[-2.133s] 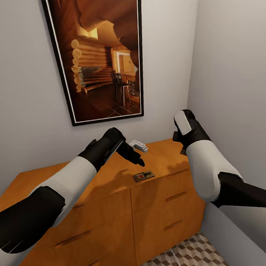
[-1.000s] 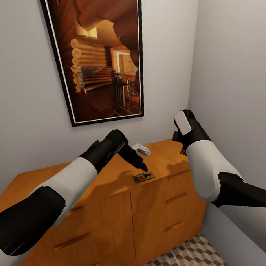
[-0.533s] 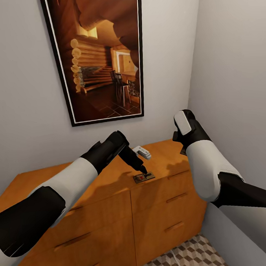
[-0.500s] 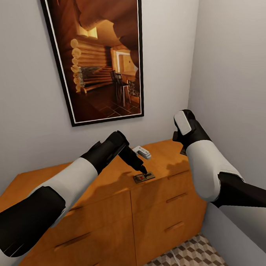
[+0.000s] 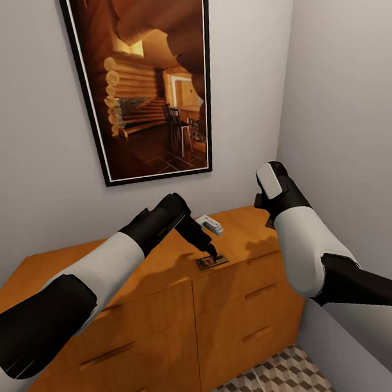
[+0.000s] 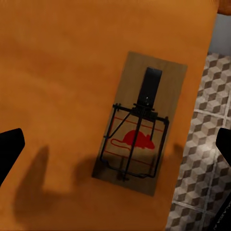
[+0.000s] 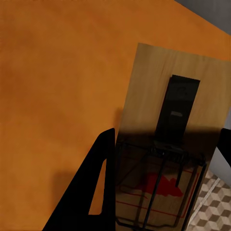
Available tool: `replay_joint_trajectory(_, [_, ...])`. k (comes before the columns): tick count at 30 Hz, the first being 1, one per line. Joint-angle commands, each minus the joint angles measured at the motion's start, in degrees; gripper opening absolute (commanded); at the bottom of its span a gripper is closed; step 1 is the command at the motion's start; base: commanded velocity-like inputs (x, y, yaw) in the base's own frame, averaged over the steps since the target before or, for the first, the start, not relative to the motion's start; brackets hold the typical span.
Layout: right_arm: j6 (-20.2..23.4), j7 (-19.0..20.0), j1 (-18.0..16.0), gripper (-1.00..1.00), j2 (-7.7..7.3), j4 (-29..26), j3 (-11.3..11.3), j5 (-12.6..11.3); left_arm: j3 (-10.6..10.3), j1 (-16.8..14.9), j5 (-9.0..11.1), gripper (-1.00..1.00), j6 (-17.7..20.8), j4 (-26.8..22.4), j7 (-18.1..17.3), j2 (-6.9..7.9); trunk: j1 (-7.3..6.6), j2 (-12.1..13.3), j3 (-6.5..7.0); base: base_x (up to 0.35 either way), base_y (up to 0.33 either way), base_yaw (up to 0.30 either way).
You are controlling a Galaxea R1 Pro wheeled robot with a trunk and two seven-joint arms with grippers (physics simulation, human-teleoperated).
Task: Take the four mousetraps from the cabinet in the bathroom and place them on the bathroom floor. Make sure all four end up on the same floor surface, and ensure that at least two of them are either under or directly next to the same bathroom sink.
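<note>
Bearing the traps, cabinet: the low orange-brown wooden cabinet (image 5: pixel 137 281) with bar-handled drawers stands in the corner. A trap lies on its top.
Floor: the brown-and-cream cube-patterned tiled floor (image 5: pixel 271 380) shows below the cabinet's front. This is where the traps must go.
Left gripper: the black two-fingered left gripper (image 5: pixel 210 252) hangs just above the cabinet's front edge. It is spread wide, one finger on each side of a trap, and grips nothing.
Right gripper: the black right gripper (image 7: pixel 163 163) is partly closed. It holds a trap raised above the cabinet top (which trap, I cannot tell).
Mousetrap: the small flat tan wooden mousetrap (image 6: pixel 139 122), with dark wire and a red mouse print, lies flat at the cabinet's front lip.
Risk: the board is thin and sits flush on the cabinet. Fingers closing too high would likely skid over it or catch only the wire. An off-centre squeeze could nudge it over the cabinet's lip (an uncontrolled drop).
</note>
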Motion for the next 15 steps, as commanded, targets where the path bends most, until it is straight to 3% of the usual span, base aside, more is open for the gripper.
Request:
replay_joint_trajectory(1, [0.14, -0.46, -0.05, -1.00, 0.04, -0.07, -0.15, -0.68, -0.05, -0.06, -0.35, 1.00, 0.23, -0.05, -0.36, -0.01, 0.00, -0.04, -0.07, 0.039, 0.000, 0.000])
replay_joint_trajectory(8, [0.14, -0.46, -0.05, -1.00, 0.04, -0.03, -0.15, -0.69, 0.00, -0.06, -0.36, 1.00, 0.24, 0.01, -0.31, -0.10, 0.00, -0.04, -0.07, 0.128, 0.000, 0.000])
replay_joint_trajectory(15, [0.14, -0.46, -0.05, -1.00, 0.04, -0.02, -0.15, -0.69, -0.08, -0.06, -0.20, 1.00, 0.21, -0.22, -0.35, -0.02, 0.00, -0.04, -0.07, 0.027, 0.000, 0.000])
